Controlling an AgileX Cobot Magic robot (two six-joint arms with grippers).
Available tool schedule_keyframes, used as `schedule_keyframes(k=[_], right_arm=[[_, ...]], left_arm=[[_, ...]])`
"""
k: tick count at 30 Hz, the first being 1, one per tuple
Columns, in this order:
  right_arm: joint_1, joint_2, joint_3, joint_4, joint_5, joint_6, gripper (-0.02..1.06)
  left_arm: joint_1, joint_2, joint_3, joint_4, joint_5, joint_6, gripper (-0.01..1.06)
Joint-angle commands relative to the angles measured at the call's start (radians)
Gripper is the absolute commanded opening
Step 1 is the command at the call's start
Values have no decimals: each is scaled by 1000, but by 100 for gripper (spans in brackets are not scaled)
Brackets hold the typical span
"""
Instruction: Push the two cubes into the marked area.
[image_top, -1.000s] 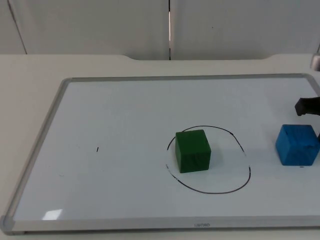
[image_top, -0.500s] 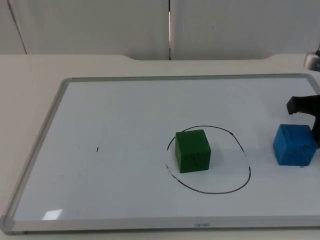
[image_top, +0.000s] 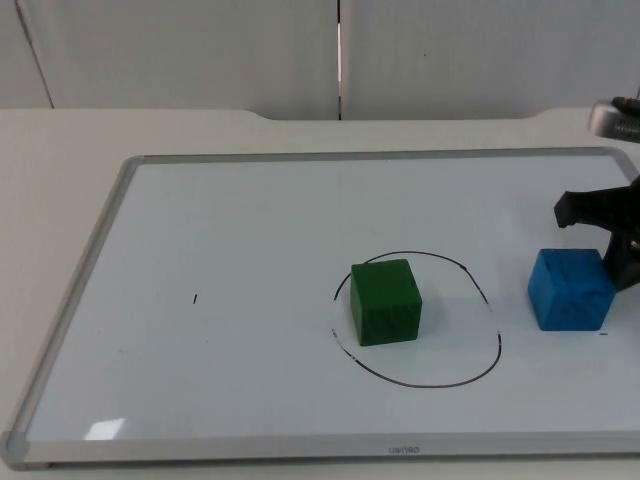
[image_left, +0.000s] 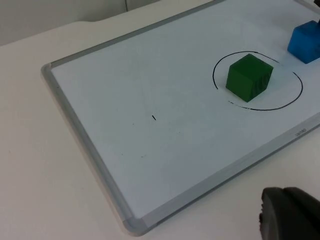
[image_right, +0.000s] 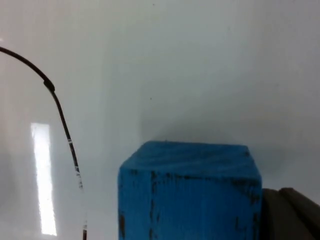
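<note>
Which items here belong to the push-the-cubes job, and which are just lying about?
Job: blue cube, outside the drawn circle; green cube, inside it; right gripper beside the blue cube.
Lying about: whiteboard; small black tick mark.

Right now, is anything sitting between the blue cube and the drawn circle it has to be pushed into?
Nothing visible. Bare whiteboard lies between the blue cube and the circle. The green cube sits inside, near the circle's far side from it. The right gripper is beside the blue cube, opposite the circle.
</note>
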Motion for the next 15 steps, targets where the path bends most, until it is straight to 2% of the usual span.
schedule_keyframes(k=[1, 15], right_arm=[[7, -2, -5, 0, -9, 5, 0], [41, -2, -5, 6, -28, 5, 0]], left_arm=[[-4, -5, 4, 4, -9, -8, 0], [-4, -5, 4, 4, -9, -8, 0]])
